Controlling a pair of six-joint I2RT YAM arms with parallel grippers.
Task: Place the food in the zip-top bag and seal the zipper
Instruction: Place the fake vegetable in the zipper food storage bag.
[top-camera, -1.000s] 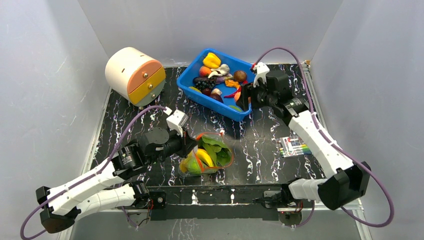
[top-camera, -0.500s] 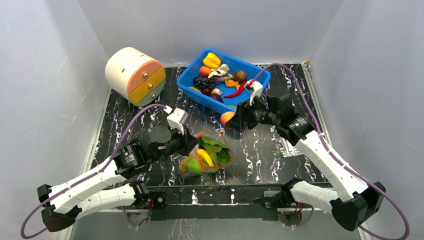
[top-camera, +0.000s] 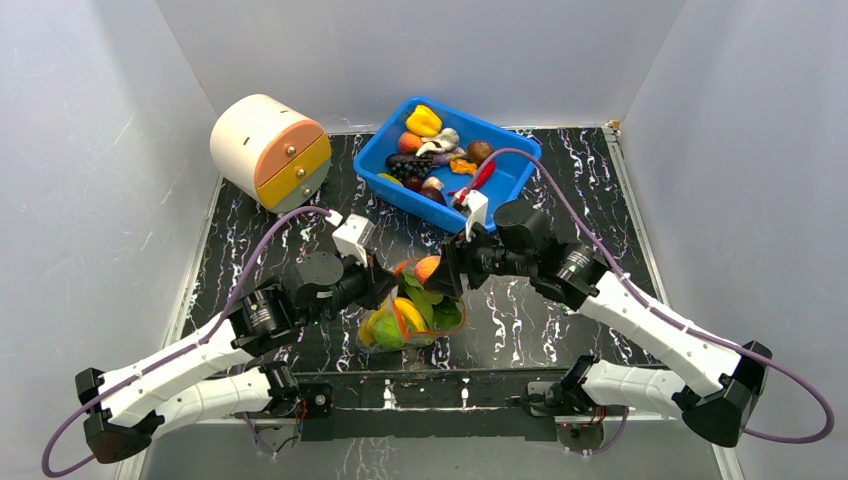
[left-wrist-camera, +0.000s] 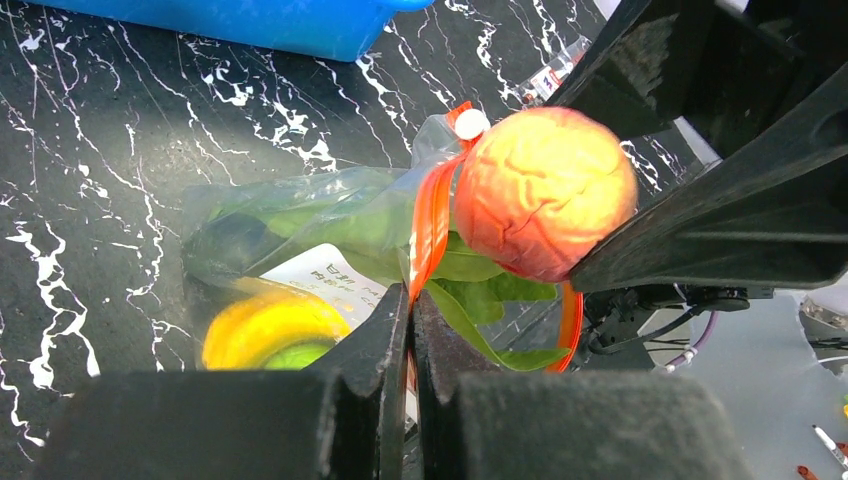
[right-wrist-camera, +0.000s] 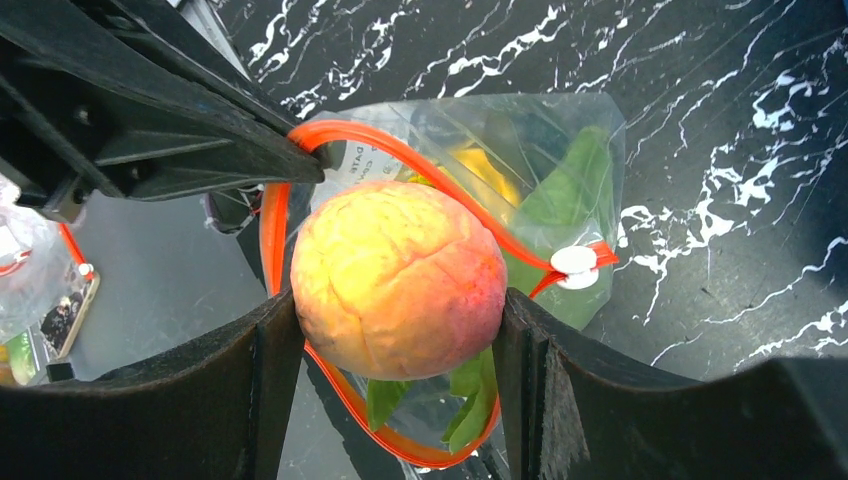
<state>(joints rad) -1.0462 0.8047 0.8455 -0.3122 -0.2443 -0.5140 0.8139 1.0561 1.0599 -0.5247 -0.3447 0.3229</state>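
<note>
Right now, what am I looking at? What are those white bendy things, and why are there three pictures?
Those are a robot's left arm and right arm, each ending in a two-finger pincher called a gripper. One picture looks down from above. The other two come from small cameras on each wrist. On the black table sit a blue bin of toy food, a round box with drawers, and a clear bag with leaves and a banana inside. The left gripper pinches the bag's orange rim, holding it open. The right gripper holds a peach at the opening.
</note>
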